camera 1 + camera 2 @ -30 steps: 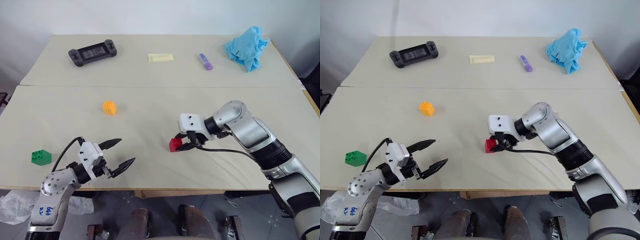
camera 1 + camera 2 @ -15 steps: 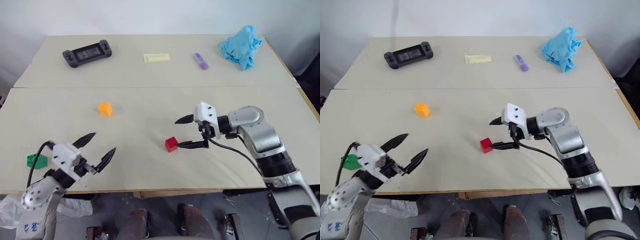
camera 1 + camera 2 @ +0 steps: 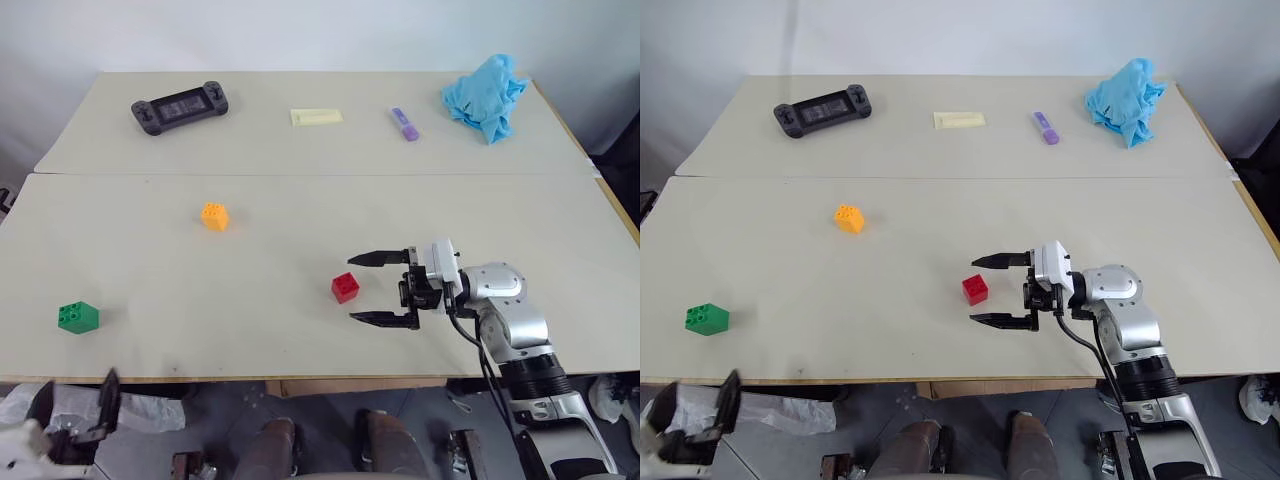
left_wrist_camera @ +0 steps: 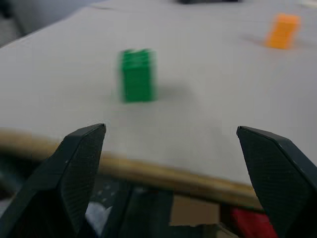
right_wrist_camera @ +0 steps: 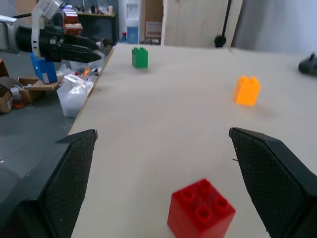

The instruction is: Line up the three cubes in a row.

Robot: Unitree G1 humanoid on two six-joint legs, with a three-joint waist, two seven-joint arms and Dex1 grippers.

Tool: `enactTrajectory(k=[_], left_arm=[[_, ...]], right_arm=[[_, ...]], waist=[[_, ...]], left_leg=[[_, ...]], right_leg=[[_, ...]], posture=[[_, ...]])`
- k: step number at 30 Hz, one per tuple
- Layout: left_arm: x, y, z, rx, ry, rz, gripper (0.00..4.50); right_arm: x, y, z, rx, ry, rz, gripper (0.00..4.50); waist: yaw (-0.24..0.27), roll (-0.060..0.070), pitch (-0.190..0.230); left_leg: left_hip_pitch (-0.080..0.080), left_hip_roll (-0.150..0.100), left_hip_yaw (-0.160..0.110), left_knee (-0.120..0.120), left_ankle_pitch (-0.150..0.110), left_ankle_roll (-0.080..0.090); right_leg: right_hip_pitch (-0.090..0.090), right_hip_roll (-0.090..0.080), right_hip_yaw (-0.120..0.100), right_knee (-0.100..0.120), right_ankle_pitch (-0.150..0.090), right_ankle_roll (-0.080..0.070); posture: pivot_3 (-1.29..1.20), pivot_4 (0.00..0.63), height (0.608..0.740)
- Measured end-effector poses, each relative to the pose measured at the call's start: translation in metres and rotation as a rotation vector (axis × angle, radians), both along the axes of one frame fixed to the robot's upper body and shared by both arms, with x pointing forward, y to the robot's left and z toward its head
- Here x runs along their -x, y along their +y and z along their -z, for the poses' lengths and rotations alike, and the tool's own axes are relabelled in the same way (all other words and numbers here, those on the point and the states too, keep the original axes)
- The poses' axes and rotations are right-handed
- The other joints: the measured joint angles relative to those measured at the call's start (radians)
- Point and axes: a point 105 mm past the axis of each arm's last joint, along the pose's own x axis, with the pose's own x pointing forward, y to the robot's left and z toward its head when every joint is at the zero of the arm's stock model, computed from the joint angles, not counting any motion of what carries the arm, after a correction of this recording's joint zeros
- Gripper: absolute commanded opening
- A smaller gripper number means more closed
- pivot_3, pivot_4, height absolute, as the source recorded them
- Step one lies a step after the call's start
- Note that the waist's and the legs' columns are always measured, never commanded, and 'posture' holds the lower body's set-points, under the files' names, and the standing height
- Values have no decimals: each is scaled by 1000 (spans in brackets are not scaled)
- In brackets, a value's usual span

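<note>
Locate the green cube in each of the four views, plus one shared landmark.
Left eye view: green cube near the table's front-left edge.
Right eye view: same spot, front-left.
Left wrist view: upright on the table, ahead between the left end effector's open fingers.
Right wrist view: far off, by the table edge.
Shared landmark: orange cube.

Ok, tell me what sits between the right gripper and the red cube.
Nothing. In the right wrist view, the red cube stands on bare table just ahead of the open right gripper, touching neither finger; the left eye view shows the same gap.
</note>
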Motion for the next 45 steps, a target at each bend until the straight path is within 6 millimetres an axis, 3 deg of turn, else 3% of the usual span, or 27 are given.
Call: enactTrajectory(k=[3, 6, 12, 17, 20, 23, 30, 32, 35, 39, 41, 45], left_arm=[[8, 11, 0, 1, -5, -63, 4500], [2, 19, -5, -6, -35, -88, 4500], [-49, 28, -28, -22, -109, -41, 4500], [-91, 34, -36, 4, -69, 10, 4500], [-102, 35, -32, 21, -32, 25, 4500], [-102, 37, -25, 44, -1, 11, 3876], [-106, 31, -17, 43, 31, 55, 1675], [-109, 28, -21, 44, 16, 84, 1470], [-120, 14, -44, 54, -95, 268, 1470], [-132, -16, -94, -153, -111, 640, 1470], [-142, -46, -104, -244, -52, 885, 1470], [-151, -101, -102, -367, 40, 1292, 1470]], right_arm=[[-2, -2, 2, 1, -11, 10, 4479], [-6, -1, -1, -3, -31, 16, 4479], [-9, 0, -4, 1, -49, 13, 4479], [-6, 6, -3, 8, -42, 7, 4479], [-5, 9, -6, 2, -52, 7, 4479], [-5, 11, -9, -4, -59, 18, 4500], [-3, 6, -1, 6, -40, 55, 4500], [-4, 3, 0, 20, -40, 66, 4500], [-3, -4, 2, 38, -40, 93, 4500], [-2, -20, 4, 72, -42, 139, 4500], [-1, -33, 6, 97, -39, 175, 4500], [-1, -59, 7, 142, -36, 259, 4500]], waist=[[0, -1, 0], [-1, -1, 0], [-4, -1, -1], [-8, -1, -1], [-10, -1, -1], [-8, -1, -1], [-5, -2, -1], [-6, -2, -1], [-3, -2, -1], [-6, -1, -1], [-1, 0, -1], [-6, 2, -1]], left_leg=[[0, 0, 0, 0, 0, 0], [0, 0, 0, 0, 0, 0], [0, 0, -2, 0, 0, -1], [0, 0, -1, 0, 0, -1], [0, 0, -1, 0, 0, -1], [0, 0, -1, 0, 0, -1], [0, -1, -1, 1, 0, -1], [0, 0, -1, 0, 1, -1], [-1, 0, -2, 1, 1, -2], [0, -1, -2, 1, 1, -2], [0, -1, -3, 1, 1, -2], [0, -1, -3, 0, 1, -2]], right_leg=[[0, 0, 0, 0, 0, 0], [0, 0, 0, 0, 0, 0], [0, 0, -1, 3, 0, -1], [-1, 1, -1, 7, 0, -1], [-2, 1, -1, 8, 0, -1], [-2, 1, -1, 8, 0, -1], [-1, 0, -1, 8, 0, -1], [-1, 0, -1, 8, 0, -1], [-1, 0, -1, 7, -1, -1], [-1, 0, -1, 7, -1, -2], [0, -1, -2, 7, -1, -2], [-1, 0, -2, 8, -1, -2]], posture=[[0, 150, 740], [0, 150, 740], [0, 150, 740], [0, 150, 740], [0, 150, 740], [0, 150, 740], [0, 150, 740], [0, 150, 740], [0, 150, 740], [0, 150, 740], [0, 150, 740], [0, 150, 740]])
